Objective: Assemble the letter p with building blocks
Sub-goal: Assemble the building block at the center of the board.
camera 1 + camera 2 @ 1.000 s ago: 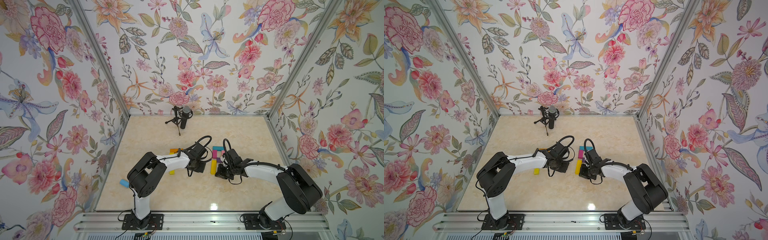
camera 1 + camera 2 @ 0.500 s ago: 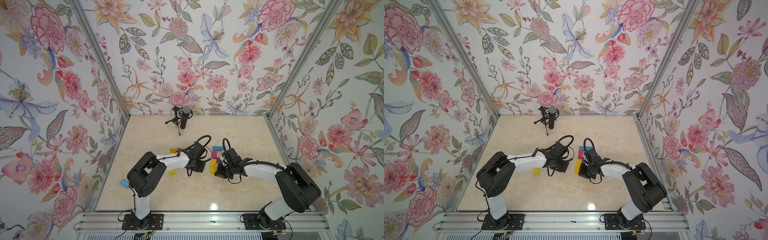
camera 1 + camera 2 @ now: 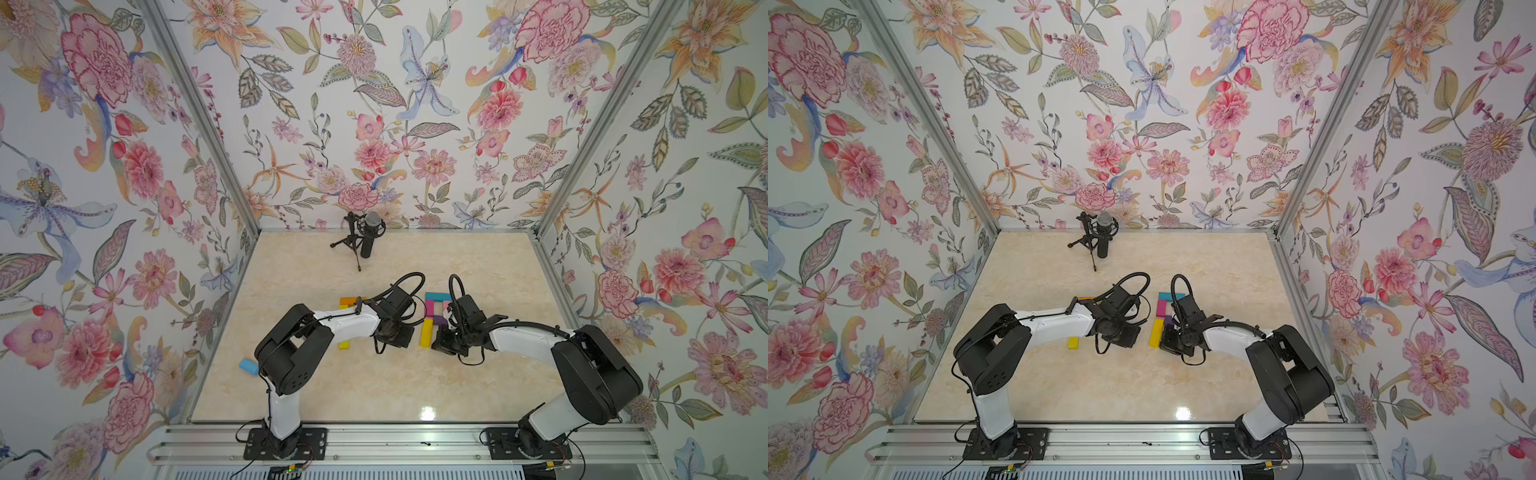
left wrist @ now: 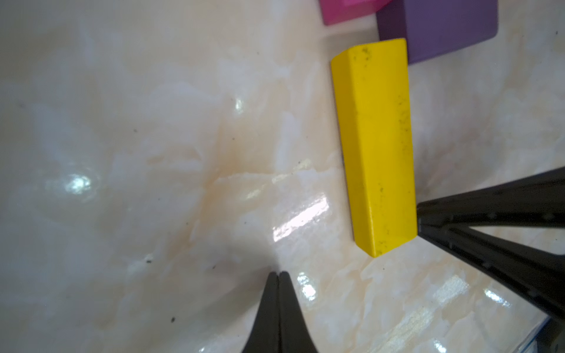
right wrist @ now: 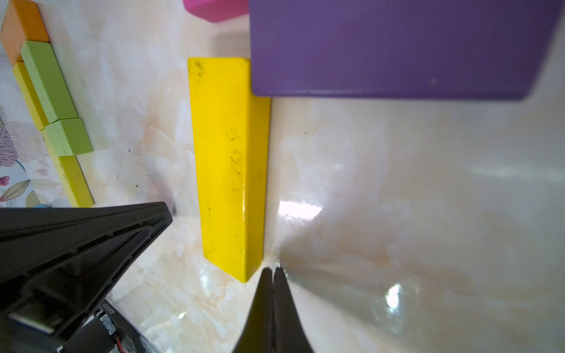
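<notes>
Yellow block (image 4: 377, 146) lies flat, one end beside purple block (image 4: 443, 27).

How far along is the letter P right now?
Done: the loop of teal block, magenta block and purple block is laid. In hand: nothing gripped; the shut left claw and right claw flank the yellow stem block. Remaining: probably just squaring that stem.

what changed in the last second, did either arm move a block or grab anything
Hardly anything. The right arm only shifted a touch at its elbow; no block visibly moved, and nothing was gripped or released. The left pincer and right pincer stay shut on either side of the long yellow block, which stays next to the purple block.
</notes>
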